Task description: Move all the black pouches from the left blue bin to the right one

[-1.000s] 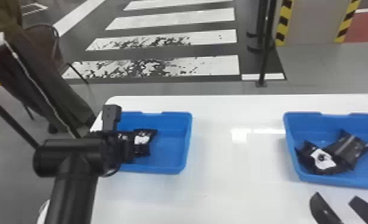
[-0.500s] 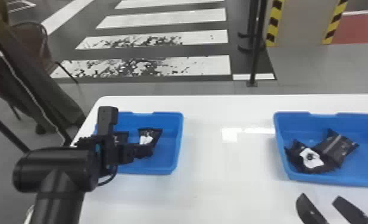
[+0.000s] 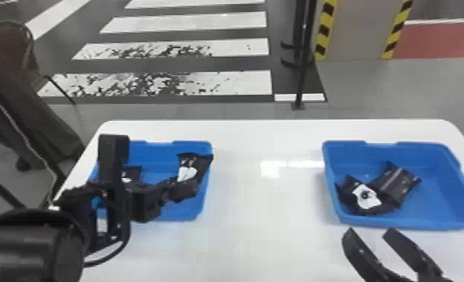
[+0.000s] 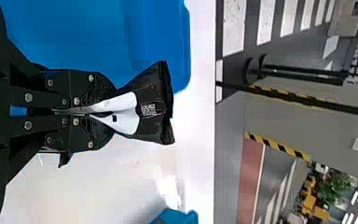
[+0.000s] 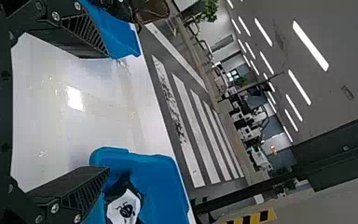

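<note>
In the head view, lift the held pouch [image 3: 194, 165], pinched in the left gripper [image 3: 185, 189], up over the rim of the left blue bin [image 3: 193, 144] (with 1 more pouch [image 3: 133, 172] to fetch). In the left wrist view, grip its white part [image 4: 127, 117] snug and go slow. In the right wrist view, aim for the spread right gripper [image 5: 108, 113], to hand the pouch over.

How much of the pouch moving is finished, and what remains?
Done: a white-marked pouch and a dark pouch lie in the right bin. In hand: the left gripper holds a third pouch. Left: at least one more pouch in the left bin, which the arm partly hides.
</note>
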Robot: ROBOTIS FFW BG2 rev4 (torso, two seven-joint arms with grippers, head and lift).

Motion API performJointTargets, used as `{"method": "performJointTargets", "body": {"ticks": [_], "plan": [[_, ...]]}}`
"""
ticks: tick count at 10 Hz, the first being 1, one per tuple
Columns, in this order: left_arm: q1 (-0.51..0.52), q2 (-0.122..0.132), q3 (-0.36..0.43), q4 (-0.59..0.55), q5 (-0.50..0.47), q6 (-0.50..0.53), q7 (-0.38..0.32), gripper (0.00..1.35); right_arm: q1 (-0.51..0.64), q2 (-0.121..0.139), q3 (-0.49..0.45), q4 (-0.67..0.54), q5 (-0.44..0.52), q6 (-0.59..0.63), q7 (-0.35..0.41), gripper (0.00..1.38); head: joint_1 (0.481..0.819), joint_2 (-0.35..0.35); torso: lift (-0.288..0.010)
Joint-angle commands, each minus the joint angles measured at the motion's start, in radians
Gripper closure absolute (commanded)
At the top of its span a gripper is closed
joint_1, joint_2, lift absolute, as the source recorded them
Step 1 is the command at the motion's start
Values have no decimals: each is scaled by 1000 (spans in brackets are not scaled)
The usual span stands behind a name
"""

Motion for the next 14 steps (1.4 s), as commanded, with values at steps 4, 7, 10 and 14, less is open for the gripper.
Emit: {"method": "performJointTargets", "body": {"ticks": [4, 7, 10, 14], "plan": [[102, -3, -116, -116, 163, -46, -6, 1179, -148, -3, 30, 73, -31, 23, 26, 173, 695, -37, -140], [102, -3, -176, -113, 209, -60, -6, 1179, -271, -14, 120, 179, -121, 23, 34, 173, 695, -67, -140], [94, -3, -206, -101, 231, -53, -6, 1179, -332, -20, 146, 228, -149, 23, 35, 173, 695, -50, -140], [75, -3, -228, -64, 253, -55, -5, 1179, -354, -26, 188, 240, -191, 38, 35, 177, 695, -55, -140]]}}
